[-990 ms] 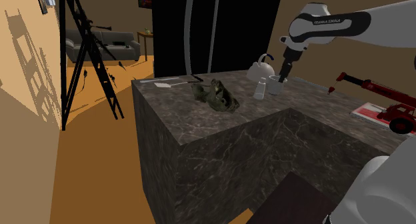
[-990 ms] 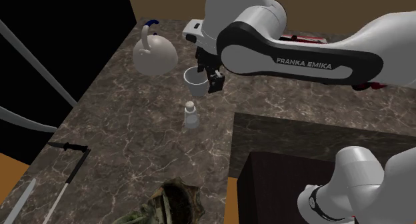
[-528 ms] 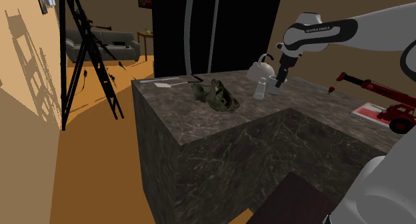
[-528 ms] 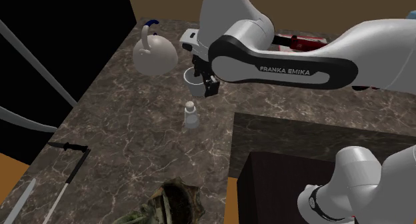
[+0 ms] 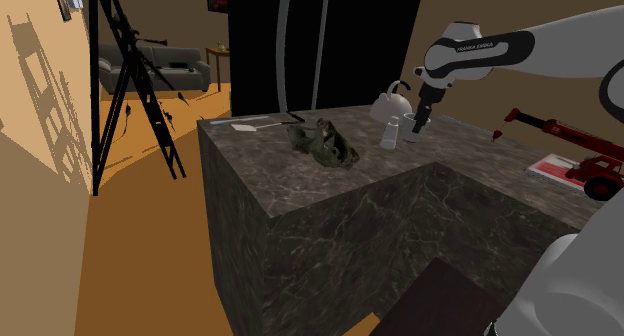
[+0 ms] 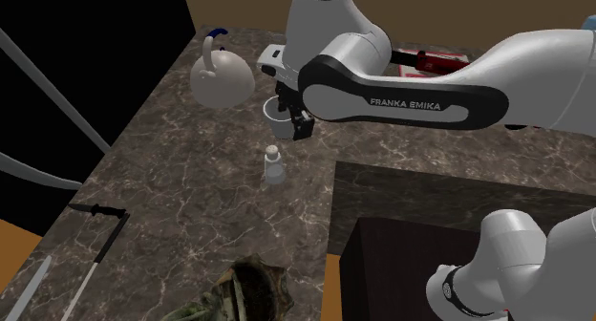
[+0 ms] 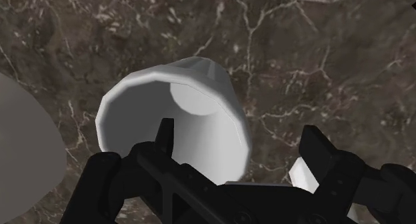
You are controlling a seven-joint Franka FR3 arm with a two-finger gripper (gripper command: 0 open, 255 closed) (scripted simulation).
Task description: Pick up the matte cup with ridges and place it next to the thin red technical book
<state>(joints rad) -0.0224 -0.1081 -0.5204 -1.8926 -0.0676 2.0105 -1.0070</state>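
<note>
Upper right in the shoulder view, my gripper (image 5: 417, 126) meets the white cup (image 5: 410, 136) beside the kettle (image 5: 392, 105), upper middle in the second exterior view the arm half hides it, and the wrist view shows fingers apart astride its wall, so I fear a thin rim pinch slipping.

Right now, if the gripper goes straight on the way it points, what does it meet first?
Probably the cup. The open gripper straddles its wall: one finger points into the mouth, toward the inside bottom; the other is outside, over bare counter. Depth is unclear.
</note>
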